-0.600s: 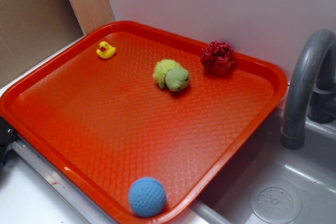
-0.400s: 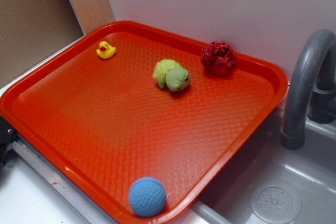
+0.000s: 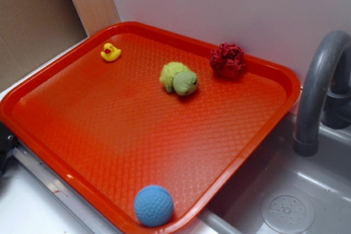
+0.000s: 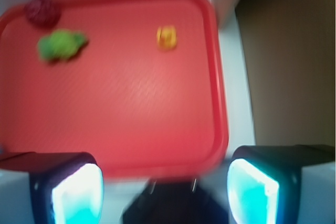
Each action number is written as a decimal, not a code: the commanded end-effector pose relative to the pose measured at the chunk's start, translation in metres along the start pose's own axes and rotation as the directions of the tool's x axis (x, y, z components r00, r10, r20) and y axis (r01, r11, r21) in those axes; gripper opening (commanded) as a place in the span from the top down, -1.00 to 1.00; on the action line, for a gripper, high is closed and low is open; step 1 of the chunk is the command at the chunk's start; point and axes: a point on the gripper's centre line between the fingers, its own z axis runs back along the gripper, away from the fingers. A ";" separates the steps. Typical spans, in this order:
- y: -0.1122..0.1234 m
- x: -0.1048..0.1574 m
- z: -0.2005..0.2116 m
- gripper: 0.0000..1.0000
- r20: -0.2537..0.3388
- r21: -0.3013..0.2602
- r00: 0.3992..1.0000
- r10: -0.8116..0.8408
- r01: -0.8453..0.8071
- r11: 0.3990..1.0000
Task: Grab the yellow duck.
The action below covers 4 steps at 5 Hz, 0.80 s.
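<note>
Yellow duck (image 4: 167, 38) well ahead of open hand (image 4: 164, 190), untouched.

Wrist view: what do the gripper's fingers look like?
The gripper has two blocky fingers with dark, near-black casings and glossy pale cyan inner pads. A dark body sits between them at the bottom edge. The picture is blurred; no markings or cables can be made out.
</note>
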 end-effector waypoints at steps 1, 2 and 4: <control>0.025 0.092 -0.082 -1.00 0.031 -0.016 0.999 -0.027 0.028 0.999; -0.014 0.132 -0.140 -1.00 0.007 -0.014 0.981 -0.194 0.194 0.981; -0.043 0.125 -0.188 -1.00 -0.113 -0.054 0.938 -0.328 0.324 0.944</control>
